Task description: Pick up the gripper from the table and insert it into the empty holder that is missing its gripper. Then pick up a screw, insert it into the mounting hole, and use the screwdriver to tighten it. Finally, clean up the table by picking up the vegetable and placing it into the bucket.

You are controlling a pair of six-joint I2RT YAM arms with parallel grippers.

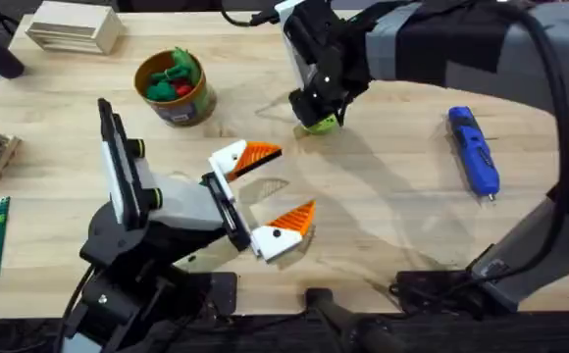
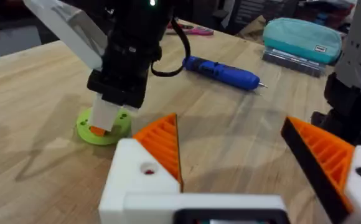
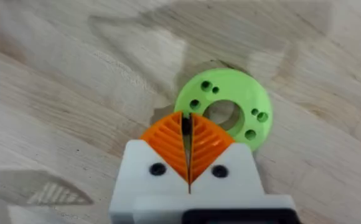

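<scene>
The right gripper (image 3: 188,163), jaws pinched together on a small dark screw, hovers over the lime-green ring (image 3: 225,107); descending, it could knock it askew. The left gripper (image 1: 270,194) waits, jaws wide.

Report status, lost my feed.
Left end effector open, idle. Right end effector shut over green ring. Screwdriver untouched. Bucket holds toys.

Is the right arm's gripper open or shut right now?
Shut. In the right wrist view the right gripper's two orange pads press together, a small dark screw between them, over the lime-green ring.
</scene>
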